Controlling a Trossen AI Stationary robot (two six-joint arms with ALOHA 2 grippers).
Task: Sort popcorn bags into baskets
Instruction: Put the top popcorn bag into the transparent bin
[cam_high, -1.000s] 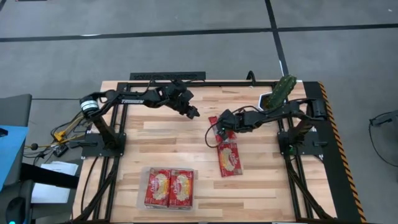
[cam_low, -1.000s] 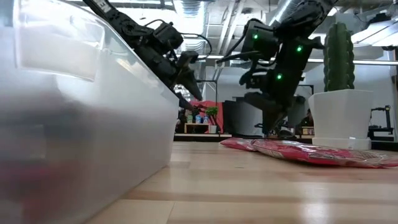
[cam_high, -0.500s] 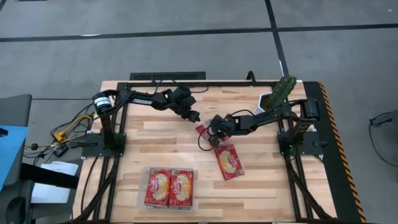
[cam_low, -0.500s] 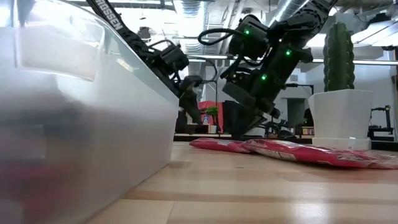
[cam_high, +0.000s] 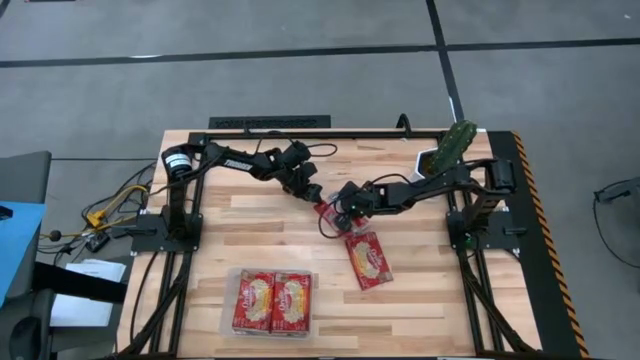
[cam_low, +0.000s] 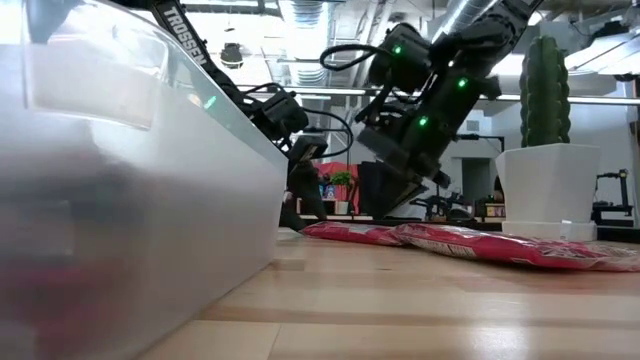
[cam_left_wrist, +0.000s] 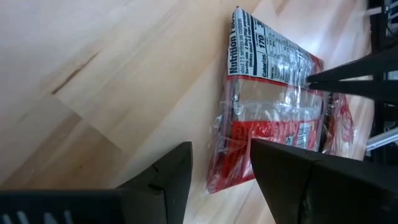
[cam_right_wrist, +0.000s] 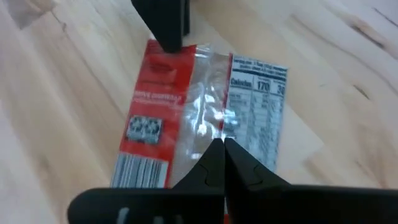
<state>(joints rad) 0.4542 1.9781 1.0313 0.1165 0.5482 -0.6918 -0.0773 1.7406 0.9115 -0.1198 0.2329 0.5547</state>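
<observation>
A red popcorn bag (cam_high: 328, 213) lies back up on the table's middle, its nutrition panel (cam_left_wrist: 264, 46) showing. My right gripper (cam_right_wrist: 222, 148) is shut on it from the table's right side. My left gripper (cam_left_wrist: 221, 165) is open, low over the table at the bag's red end (cam_left_wrist: 227, 177), one finger on each side of that end; I cannot tell whether they touch it. A second bag (cam_high: 368, 258) lies flat nearer the front. Two more bags (cam_high: 273, 300) lie side by side in the clear tray (cam_high: 318, 300). My right gripper has its shut fingertips on the crinkled clear strip (cam_right_wrist: 208, 121) that runs down the middle of the bag's back, beside the nutrition panel. The fingers slant down from the table's right side. The bag lies flat on the table (cam_low: 350, 233).
A white pot with a green cactus (cam_high: 447, 152) stands at the back right, behind my right arm. The tray's clear wall (cam_low: 130, 200) fills the left of the low view. Bare wood lies between the tray and the bags.
My right gripper has gone toward the table's left, sliding the bag off the second bag and turning it. My left gripper has come down, up to that bag's end. The second bag has shifted a little.
</observation>
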